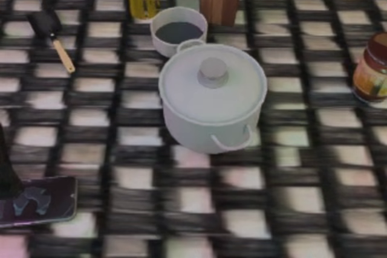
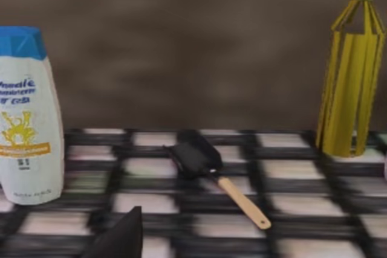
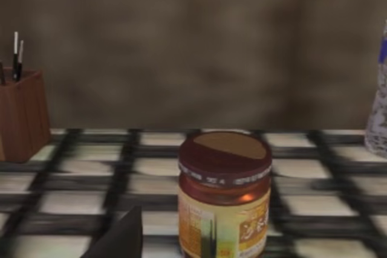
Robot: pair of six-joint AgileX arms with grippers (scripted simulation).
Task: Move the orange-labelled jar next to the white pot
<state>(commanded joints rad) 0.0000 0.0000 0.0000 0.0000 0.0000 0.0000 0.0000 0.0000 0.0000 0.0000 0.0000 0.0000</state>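
Nothing of the move is done yet, as far as I can judge. Right tool: only a dark finger tip shows at the edge of the right wrist view, so I cannot tell whether it is open or closed; nothing looks held. It is not in the top view at all.

Straight ahead of that tool, near but apart from the finger tip, stands the orange-labelled jar, upright, dark red-brown lid on, label facing me. In the top view the jar sits at the surface's right edge. Farther out from the tool: wooden knife block off to one side at the back.

The white pot is mid-surface, lid and knob on, well apart from the jar, open checked surface between them. Just behind the pot, touching or nearly so, a small white bowl with dark inside.

Left tool: one dark finger tip in its wrist view, state cannot tell; arm parked at the near-left corner, by a phone. Beyond it a black spatula, white bottle, yellow bottle.

Left to do: reach, grasp the jar, carry it across, set it down beside the pot.
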